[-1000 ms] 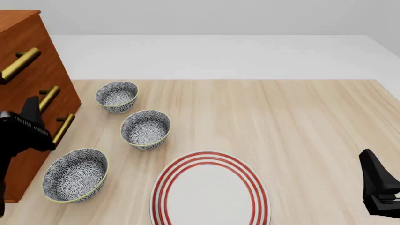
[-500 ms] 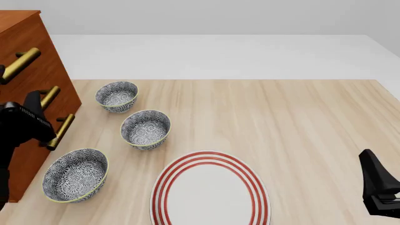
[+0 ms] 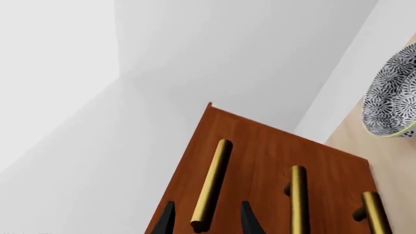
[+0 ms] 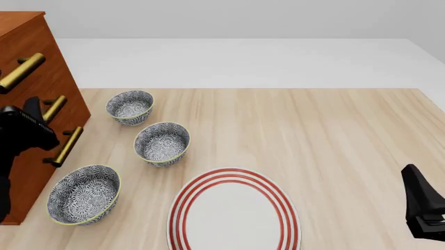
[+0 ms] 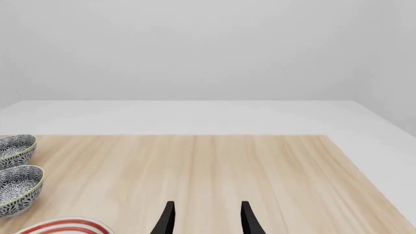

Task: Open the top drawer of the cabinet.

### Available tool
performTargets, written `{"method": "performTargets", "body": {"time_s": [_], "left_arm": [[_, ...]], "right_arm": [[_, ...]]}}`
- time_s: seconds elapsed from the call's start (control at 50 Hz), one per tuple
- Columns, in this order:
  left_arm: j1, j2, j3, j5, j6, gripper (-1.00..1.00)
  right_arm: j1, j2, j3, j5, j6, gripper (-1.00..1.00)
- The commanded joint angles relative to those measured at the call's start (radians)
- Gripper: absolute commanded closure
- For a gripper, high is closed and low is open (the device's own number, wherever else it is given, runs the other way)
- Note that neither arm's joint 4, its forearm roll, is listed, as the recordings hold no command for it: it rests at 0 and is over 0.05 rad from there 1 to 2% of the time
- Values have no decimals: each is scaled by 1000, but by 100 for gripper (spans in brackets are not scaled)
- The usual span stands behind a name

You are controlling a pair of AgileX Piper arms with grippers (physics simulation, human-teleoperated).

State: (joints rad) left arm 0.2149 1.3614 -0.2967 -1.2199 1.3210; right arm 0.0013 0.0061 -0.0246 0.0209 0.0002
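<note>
The cabinet [image 4: 43,78] stands at the table's left edge, reddish-brown, with three brass bar handles down its front. The top drawer [image 4: 38,49] looks closed, its handle [image 4: 21,71] the uppermost one. My left gripper [image 4: 28,124] hovers in front of the cabinet face. In the left wrist view it [image 3: 206,222] is open, and the near end of the top drawer's handle [image 3: 211,187] shows between the two fingertips, on the cabinet [image 3: 325,170]; I cannot tell whether they touch it. My right gripper [image 4: 424,208] is open and empty at the front right [image 5: 206,219].
Three patterned bowls [image 4: 130,107] [image 4: 162,143] [image 4: 83,194] sit in a row just right of the cabinet. A red-ringed white plate [image 4: 233,211] lies at the front centre. The table's far edge [image 4: 250,88] borders a white floor.
My left gripper has risen along the cabinet front and shifted slightly left toward it. The right arm has stayed still.
</note>
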Motion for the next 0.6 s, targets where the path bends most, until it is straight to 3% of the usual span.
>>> {"method": "performTargets", "body": {"time_s": [0.02, 0.52, 0.56, 0.58, 0.6], "left_arm": [[21, 18, -18, 0, -1, -100], [42, 28, -17, 0, 7, -100], [24, 22, -1, 0, 35, -100], [24, 6, -3, 0, 58, 100], [23, 4, 1, 0, 46, 100]], "right_arm": [[5, -6, -58, 62, 1, -100], [5, -6, -58, 63, 1, -100], [5, -6, -58, 63, 1, -100], [5, -6, -59, 64, 1, -100], [5, -6, -60, 64, 0, -100]]}}
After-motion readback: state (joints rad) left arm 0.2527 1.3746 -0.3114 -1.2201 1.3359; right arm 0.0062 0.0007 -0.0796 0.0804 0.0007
